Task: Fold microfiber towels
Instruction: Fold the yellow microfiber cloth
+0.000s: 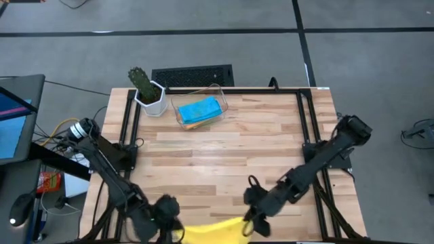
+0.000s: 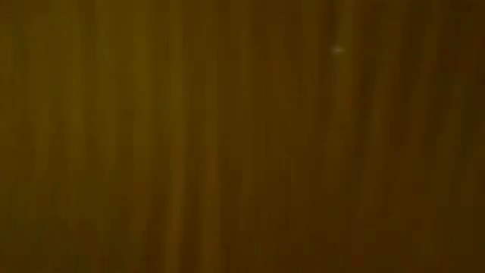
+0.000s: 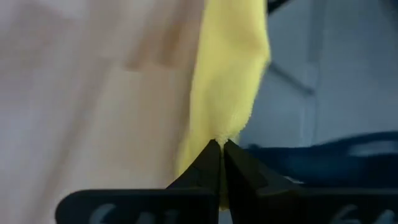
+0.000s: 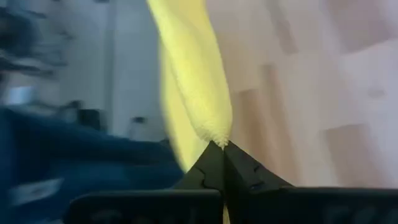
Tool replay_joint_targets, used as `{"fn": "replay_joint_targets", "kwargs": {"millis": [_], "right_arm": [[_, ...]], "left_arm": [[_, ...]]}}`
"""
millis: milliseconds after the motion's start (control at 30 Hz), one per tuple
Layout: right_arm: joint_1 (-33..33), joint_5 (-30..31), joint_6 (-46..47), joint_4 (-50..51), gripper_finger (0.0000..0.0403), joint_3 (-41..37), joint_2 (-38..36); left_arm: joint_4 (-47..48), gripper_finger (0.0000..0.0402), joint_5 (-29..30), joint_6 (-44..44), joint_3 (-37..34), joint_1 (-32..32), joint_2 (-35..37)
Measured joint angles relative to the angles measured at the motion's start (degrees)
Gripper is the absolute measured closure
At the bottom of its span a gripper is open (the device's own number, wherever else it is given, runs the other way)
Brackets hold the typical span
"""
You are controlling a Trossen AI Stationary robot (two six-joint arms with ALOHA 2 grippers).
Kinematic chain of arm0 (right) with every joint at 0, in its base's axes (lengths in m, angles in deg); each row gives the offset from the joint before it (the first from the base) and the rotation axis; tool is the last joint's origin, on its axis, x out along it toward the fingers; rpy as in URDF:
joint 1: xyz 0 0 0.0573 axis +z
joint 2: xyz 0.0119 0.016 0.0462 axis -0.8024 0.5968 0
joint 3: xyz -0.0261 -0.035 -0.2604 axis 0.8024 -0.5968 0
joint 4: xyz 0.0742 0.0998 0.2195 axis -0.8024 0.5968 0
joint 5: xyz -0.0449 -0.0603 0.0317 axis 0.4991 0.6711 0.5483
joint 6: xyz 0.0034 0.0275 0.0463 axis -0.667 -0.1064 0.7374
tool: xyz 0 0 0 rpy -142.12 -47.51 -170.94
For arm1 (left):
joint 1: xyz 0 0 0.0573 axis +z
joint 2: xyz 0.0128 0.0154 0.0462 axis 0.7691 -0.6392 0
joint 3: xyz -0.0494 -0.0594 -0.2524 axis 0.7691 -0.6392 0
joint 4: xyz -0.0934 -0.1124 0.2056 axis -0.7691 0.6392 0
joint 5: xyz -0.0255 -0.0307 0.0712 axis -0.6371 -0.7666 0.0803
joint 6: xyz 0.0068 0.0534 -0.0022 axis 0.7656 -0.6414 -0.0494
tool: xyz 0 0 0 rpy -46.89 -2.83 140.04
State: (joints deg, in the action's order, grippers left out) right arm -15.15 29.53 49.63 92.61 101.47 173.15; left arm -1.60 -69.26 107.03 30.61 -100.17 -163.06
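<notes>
Left gripper [image 3: 221, 144], right gripper [image 4: 222, 146] both clamp yellow towel [image 1: 211, 230]; towel blocks low view.

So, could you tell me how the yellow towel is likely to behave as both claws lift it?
Probably floppy: the yellow towel sags between the left claw and right claw, each pinching a corner. Likely light, since thin fingertip grips hold it. It looks fuzzy, so it is unlikely to slip.
</notes>
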Motion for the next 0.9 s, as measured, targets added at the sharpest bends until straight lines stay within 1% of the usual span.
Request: {"fn": "replay_joint_targets", "kwargs": {"millis": [100, 267, 433, 533, 600, 667, 733, 800, 900], "right_arm": [[-3.2, 0.6, -2.0, 2.8, 0.0376, 0.0, 3.0], [-8.5, 0.1, -4.7, 6.1, 0.0363, -0.1, 7.7], [-13.3, 0.5, -9.6, 10.0, 0.0369, 0.0, 8.5], [-16.3, 1.4, -12.5, 11.7, 0.0371, 0.0, 8.5], [-18.3, 1.5, -13.3, 12.4, 0.0365, 0.0, 8.7], [-20.1, 1.4, -14.3, 14.3, 0.0349, 0.0, 8.8], [-22.0, 1.4, -15.6, 15.4, 0.0328, 0.0, 8.8], [-24.0, 1.4, -16.5, 16.3, 0.03, 0.0, 8.8], [-26.7, 1.4, -17.9, 17.4, 0.0252, 0.0, 7.9]], "left_arm": [[4.3, 0.0401, -0.1, 0.1, -3.3, 2.1, -0.1], [4.6, 0.0401, -0.2, 0.1, -10.3, 5.2, -0.1], [4.8, 0.04, -0.6, 0.0, -15.5, 7.6, -0.1], [4.7, 0.04, 0.8, 0.1, -17.4, 8.7, -0.1], [5.0, 0.0398, 1.8, 0.3, -18.4, 9.5, -0.1], [5.2, 0.039, 2.4, 0.2, -18.6, 10.3, -0.1], [6.4, 0.0374, 2.9, -0.2, -18.6, 11.3, -0.1], [6.6, 0.0353, 3.1, -0.5, -18.6, 12.6, 0.1], [6.5, 0.0313, 3.2, -3.2, -18.6, 14.9, 0.8]]}}
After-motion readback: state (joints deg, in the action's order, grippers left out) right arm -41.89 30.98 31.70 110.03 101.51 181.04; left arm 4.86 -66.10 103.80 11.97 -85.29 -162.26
